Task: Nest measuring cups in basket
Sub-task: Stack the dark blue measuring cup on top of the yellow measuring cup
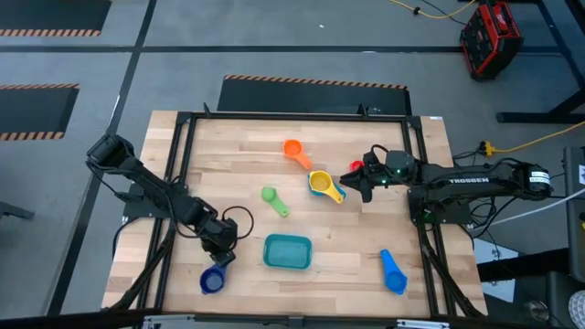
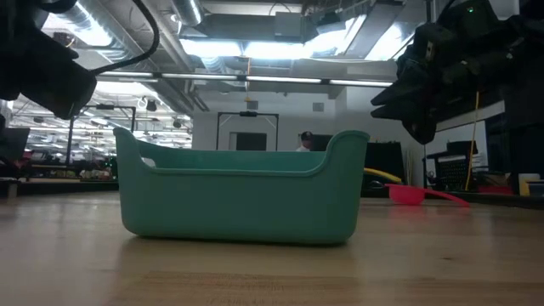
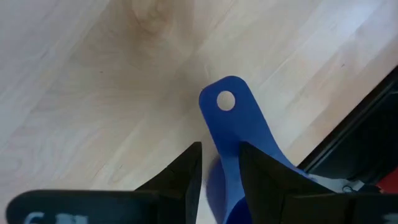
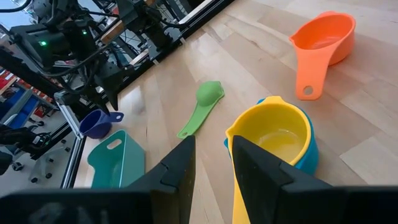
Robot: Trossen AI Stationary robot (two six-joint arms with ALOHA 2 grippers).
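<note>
The teal basket (image 1: 271, 252) (image 2: 238, 200) stands empty near the table's near edge. My left gripper (image 1: 220, 257) (image 3: 221, 171) is to its left, part open around the dark blue cup (image 1: 211, 280) (image 4: 97, 124). The yellow cup (image 1: 322, 184) (image 4: 273, 134) sits nested in the light blue cup (image 4: 311, 155) at mid table. My right gripper (image 1: 359, 182) (image 4: 214, 165) hovers open just right of them, raised above the table (image 2: 408, 110). The red cup (image 1: 356, 166) (image 2: 416, 195) lies partly under it. The orange cup (image 1: 293, 150), green cup (image 1: 273, 200) and blue cup (image 1: 393, 271) lie apart on the wood. My left gripper has the dark blue cup between its two parted fingers (image 3: 252, 171) where the handle meets the bowl (image 3: 219, 186), coming from above. The handle's free end with its hole (image 3: 226, 99) sticks out past the fingertips. The cup appears to rest on the table.
Black frame rails (image 1: 174, 174) run along the table's left and right edges, and a cable loop (image 1: 239, 217) lies by the left arm. Bare wood lies between the basket and the blue cup, and along the far edge.
</note>
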